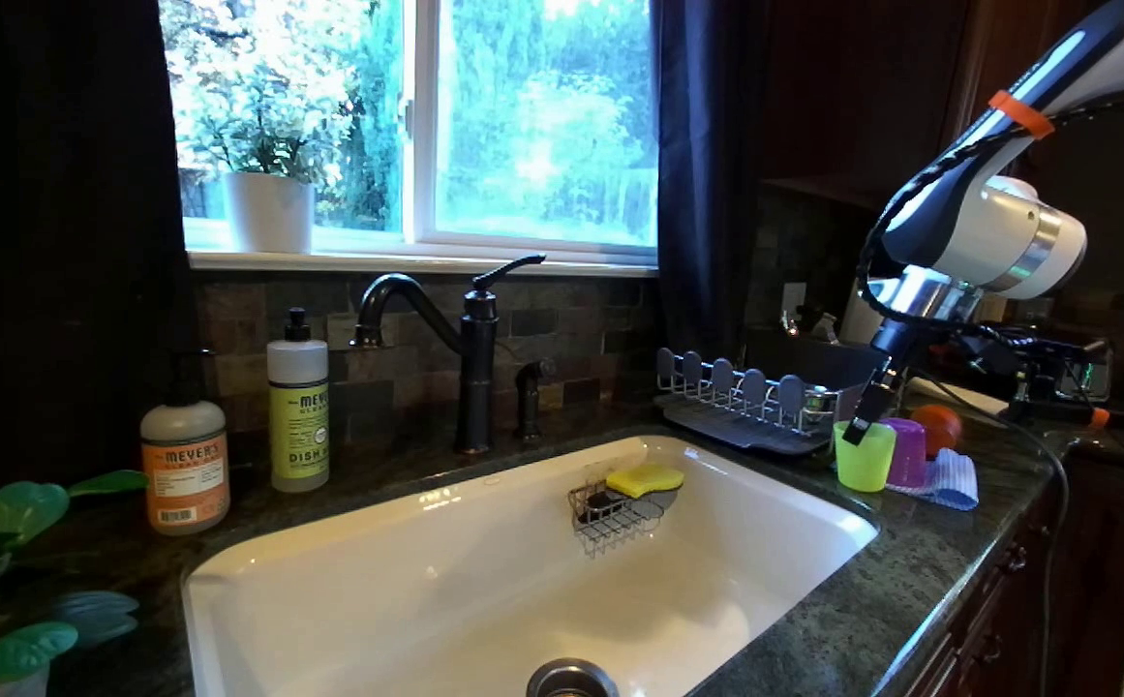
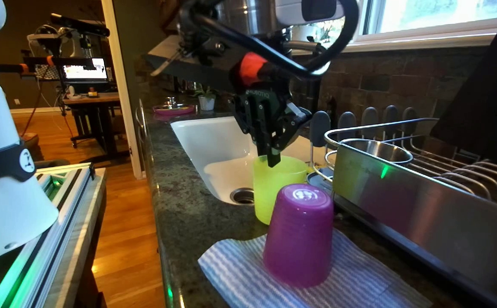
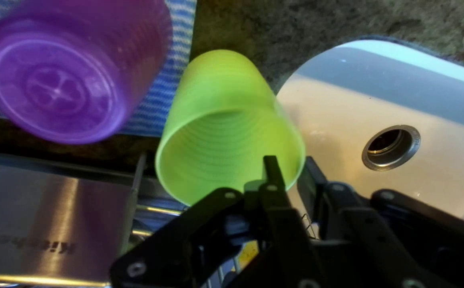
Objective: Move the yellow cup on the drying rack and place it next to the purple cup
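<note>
Hand point(image 3: 289, 168) straddles yellow cup's point(image 3: 227, 126) rim, can't tell if pinching; only wrist view shows inner ridges

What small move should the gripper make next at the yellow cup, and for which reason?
I would probably open the gripper a little, before any lifting. The yellow cup looks upright on the counter, beside the purple cup, and its rim lies between one finger inside and one outside; whether they pinch it, I cannot tell.
</note>
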